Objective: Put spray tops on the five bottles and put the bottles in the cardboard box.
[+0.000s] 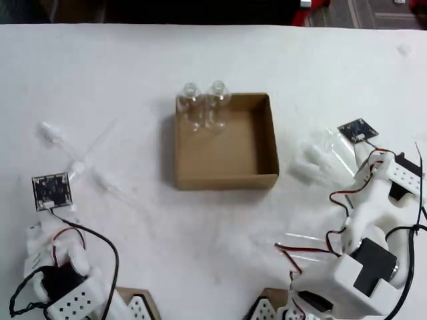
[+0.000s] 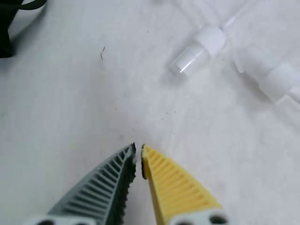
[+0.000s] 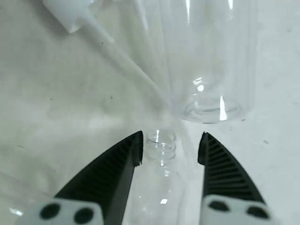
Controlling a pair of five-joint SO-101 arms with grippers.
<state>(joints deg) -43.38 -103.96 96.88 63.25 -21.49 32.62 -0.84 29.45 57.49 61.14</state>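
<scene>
The open cardboard box [image 1: 257, 175] sits mid-table. Two clear bottles [image 1: 190, 105] [image 1: 217, 101] stand upright at its far left corner. My left gripper [image 2: 138, 151] is shut and empty, low over the cloth, a little short of two white spray tops [image 2: 202, 45] [image 2: 277, 79] lying on their sides. My right gripper [image 3: 169, 146] is open, with the threaded neck of a lying clear bottle [image 3: 161, 144] between its fingers, untouched. Just beyond lie a second clear bottle [image 3: 213, 61] and a spray top [image 3: 70, 14] with its long dip tube.
The table is covered by a white cloth. More spray tops [image 1: 53, 133] lie scattered left of the box, others [image 1: 312, 157] to its right. The left arm [image 1: 57, 273] is at the front left, the right arm [image 1: 373, 220] at the front right.
</scene>
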